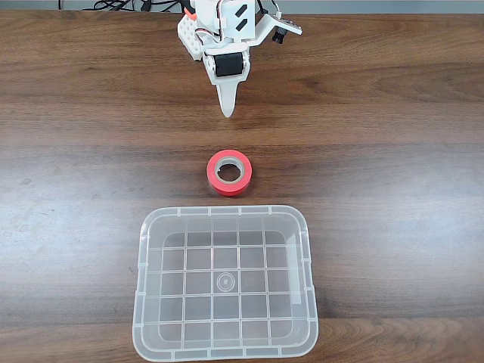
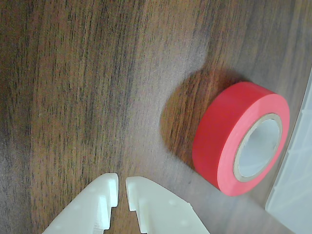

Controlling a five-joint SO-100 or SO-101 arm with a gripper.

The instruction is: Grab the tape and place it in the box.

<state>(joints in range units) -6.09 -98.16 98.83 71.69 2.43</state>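
The red tape lies flat on the wooden table, its grey-white core facing up, just beyond the far rim of the box. The box is a clear plastic bin with a grid bottom and nothing inside it. My white gripper hangs at the far side of the table, its tip pointing toward the tape with a stretch of bare wood between them. In the wrist view the gripper enters from the bottom edge, its fingertips nearly touching with nothing between them. The tape sits to the right there, with a corner of the box past it.
The dark wooden table stretches wide on both sides of the tape and box. Black cables lie along the far edge behind the arm's base.
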